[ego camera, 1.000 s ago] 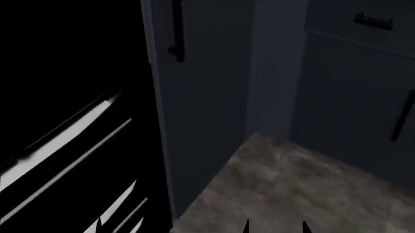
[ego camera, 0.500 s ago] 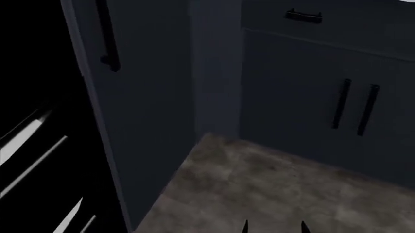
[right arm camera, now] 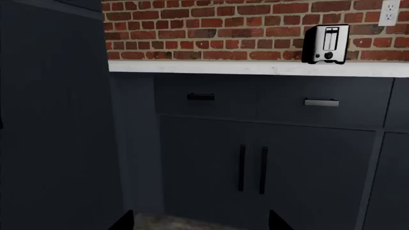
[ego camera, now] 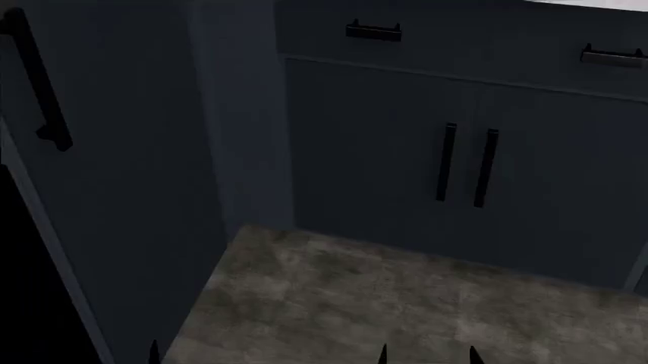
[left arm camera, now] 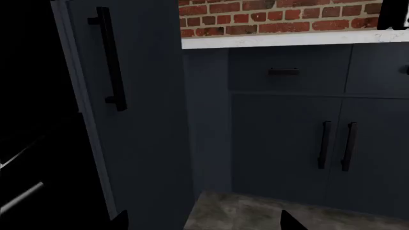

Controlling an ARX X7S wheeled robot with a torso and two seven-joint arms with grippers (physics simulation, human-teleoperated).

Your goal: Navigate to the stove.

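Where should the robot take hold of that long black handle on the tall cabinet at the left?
Probably mid-length on the long black bar, coming straight at the front of the tall cabinet door. The bar runs vertically and stands off the door on short posts at its ends. That seems to leave a gap behind it, so a sideways pinch across the bar should seat best there.

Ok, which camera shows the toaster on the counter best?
The right wrist view: the toaster stands whole on the white countertop against the brick wall. The left wrist view catches only a dark sliver at the frame edge, probably its side. The head view aims lower, at cabinet doors and floor, missing it.
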